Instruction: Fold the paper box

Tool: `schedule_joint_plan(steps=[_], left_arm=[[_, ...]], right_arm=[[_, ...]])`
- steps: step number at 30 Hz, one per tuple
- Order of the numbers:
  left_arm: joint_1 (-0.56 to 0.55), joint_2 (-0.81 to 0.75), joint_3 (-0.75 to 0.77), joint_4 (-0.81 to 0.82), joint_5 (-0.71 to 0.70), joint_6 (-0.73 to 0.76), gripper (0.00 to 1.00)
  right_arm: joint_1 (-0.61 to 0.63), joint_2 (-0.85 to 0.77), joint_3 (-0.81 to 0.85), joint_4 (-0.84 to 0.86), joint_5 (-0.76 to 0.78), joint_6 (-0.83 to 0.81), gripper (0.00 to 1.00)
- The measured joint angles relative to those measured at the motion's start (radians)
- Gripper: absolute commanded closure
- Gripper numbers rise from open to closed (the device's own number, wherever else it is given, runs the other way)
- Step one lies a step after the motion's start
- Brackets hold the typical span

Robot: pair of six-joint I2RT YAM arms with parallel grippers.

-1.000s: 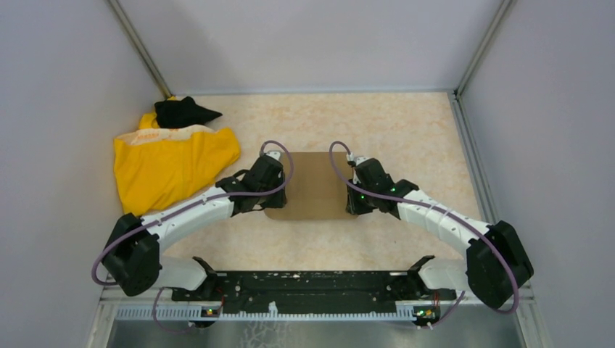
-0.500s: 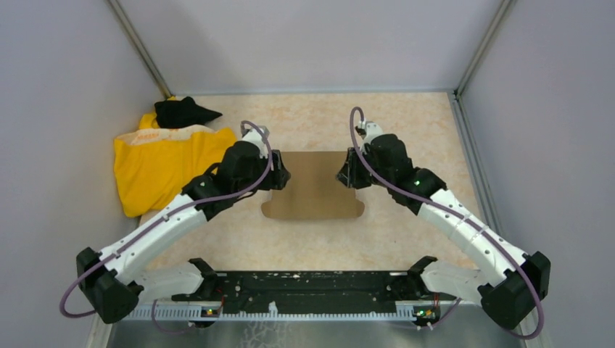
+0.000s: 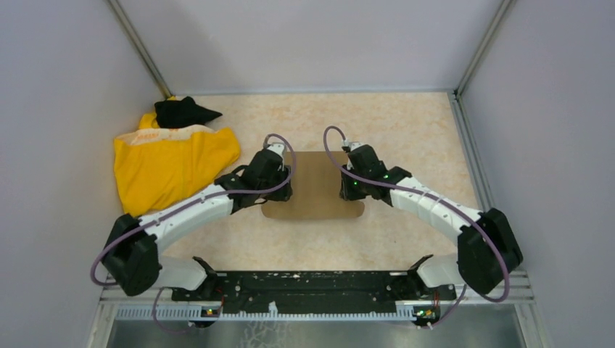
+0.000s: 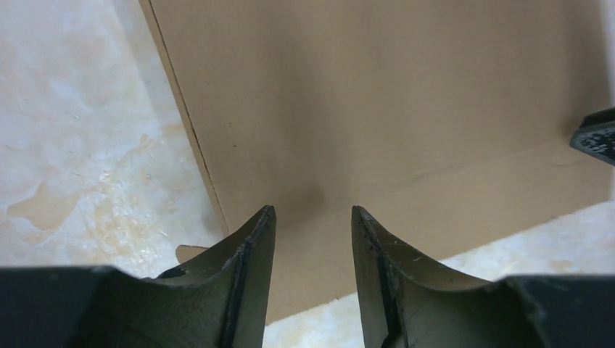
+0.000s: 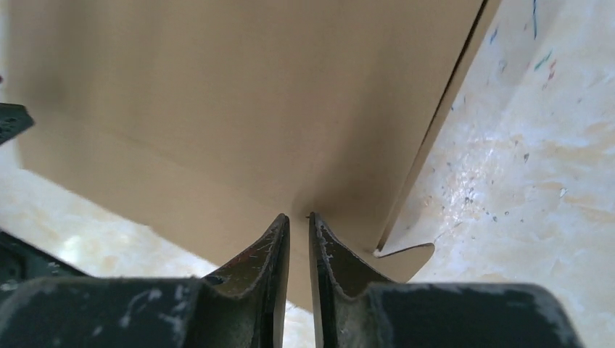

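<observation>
– Paper box of plain brown corrugated cardboard: where does it lie?

– Flat on the beige marbled table, about the middle, between the two arms. It looks like a closed, shallow rectangle with a crease running across it near the front edge. At each front corner a small rounded tab pokes out onto the table.

– And the left gripper?

– Down over the left side of the paper box, towards the front. From the left wrist view the left gripper has its jaws parted by a moderate gap, roughly half way. Only the cardboard below shows through the gap; nothing is clamped between them. I cannot tell whether the tips press on the cardboard.

– The right gripper?

– It is mirrored over the right side of the box. In the right wrist view the right gripper has its jaws drawn almost together, with just a thin slit left and nothing visible in it. They point at the crease, just inside the right edge of the cardboard. Whether they touch it I cannot say.

– Anything else on the table?

– A crumpled yellow cloth lies at the far left, well apart from the box. A small black cloth lies against its far end.
</observation>
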Motion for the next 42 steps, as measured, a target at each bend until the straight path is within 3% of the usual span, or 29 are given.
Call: schedule_joint_plan(steps=[4, 9, 13, 17, 19, 22, 24, 26, 34, 42], left_arm=[[0.000, 0.105, -0.044, 0.043, 0.008, -0.005, 0.53], [0.001, 0.063, -0.094, 0.104, 0.014, -0.013, 0.52], [0.001, 0.044, -0.064, 0.038, 0.031, -0.011, 0.44], [0.001, 0.005, 0.008, -0.043, 0.022, 0.011, 0.30], [0.003, -0.034, 0.069, -0.066, 0.002, 0.025, 0.24], [0.021, -0.082, 0.122, -0.068, -0.022, 0.040, 0.16], [0.048, -0.110, 0.120, -0.066, -0.031, 0.041, 0.02], [0.083, -0.124, 0.085, -0.059, -0.034, 0.037, 0.01], [0.201, -0.237, -0.206, 0.041, 0.073, 0.011, 0.01], [0.211, -0.273, -0.327, 0.260, 0.209, -0.012, 0.01]], right_arm=[[-0.003, 0.068, -0.089, 0.078, 0.009, 0.006, 0.89], [-0.005, 0.018, -0.141, 0.146, 0.016, 0.010, 0.89], [-0.005, -0.011, -0.138, 0.112, 0.024, 0.005, 0.78], [-0.008, -0.075, -0.103, 0.027, 0.054, -0.002, 0.69], [-0.015, -0.108, -0.069, 0.009, 0.066, -0.005, 0.57], [-0.042, -0.144, -0.032, 0.008, 0.074, -0.013, 0.28], [-0.087, -0.160, -0.037, 0.015, 0.054, -0.024, 0.18], [-0.155, -0.170, -0.069, 0.041, 0.004, -0.019, 0.03], [-0.532, -0.208, -0.378, 0.291, -0.400, 0.048, 0.01], [-0.554, -0.132, -0.462, 0.562, -0.627, 0.123, 0.01]])
